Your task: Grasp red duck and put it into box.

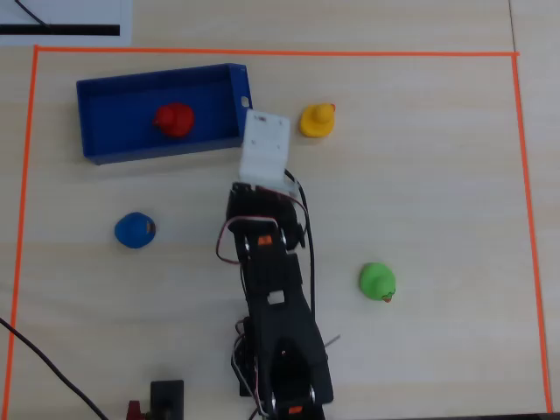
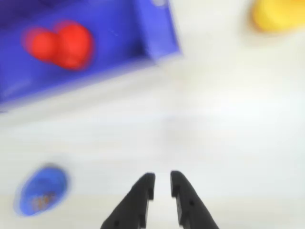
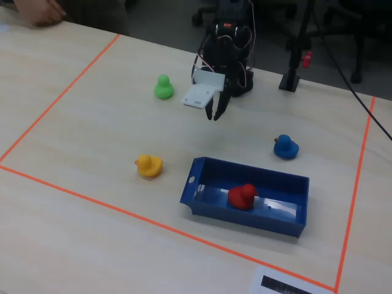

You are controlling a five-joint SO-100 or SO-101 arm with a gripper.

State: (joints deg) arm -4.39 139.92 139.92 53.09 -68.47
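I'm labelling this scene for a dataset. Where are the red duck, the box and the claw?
red duck (image 1: 174, 120), overhead view, middle of its body, inside the box.
box (image 3: 208, 174), fixed view, bare stretch of its near left wall.
claw (image 2: 162, 185), wrist view, gap midway between the two dark fingertips, nothing held.

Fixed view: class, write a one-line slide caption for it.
Red duck sits inside the blue box; the empty gripper hangs above the table, with yellow duck, blue duck and green duck outside.
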